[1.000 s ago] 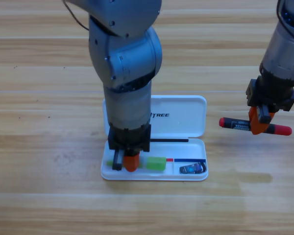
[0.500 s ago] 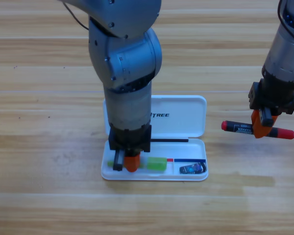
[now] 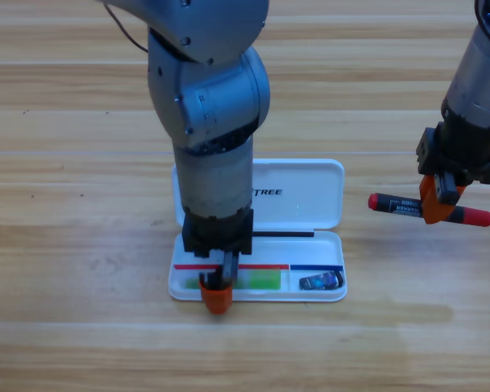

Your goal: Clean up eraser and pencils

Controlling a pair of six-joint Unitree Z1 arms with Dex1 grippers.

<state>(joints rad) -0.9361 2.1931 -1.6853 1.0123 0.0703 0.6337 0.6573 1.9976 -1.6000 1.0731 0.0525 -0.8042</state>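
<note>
- My left gripper (image 3: 216, 296) points down at the white case's (image 3: 310, 196) near rim, beside the green pencil (image 3: 264, 280) lying inside; I cannot tell its opening.
- My right gripper (image 3: 438, 204) pinches the red pencil (image 3: 429, 210), right of the case.
- The eraser (image 3: 322, 282) sits in the case's right compartment.

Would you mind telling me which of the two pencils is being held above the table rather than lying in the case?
The red pencil, gripped by the right end effector; the green pencil lies in the case.
</note>
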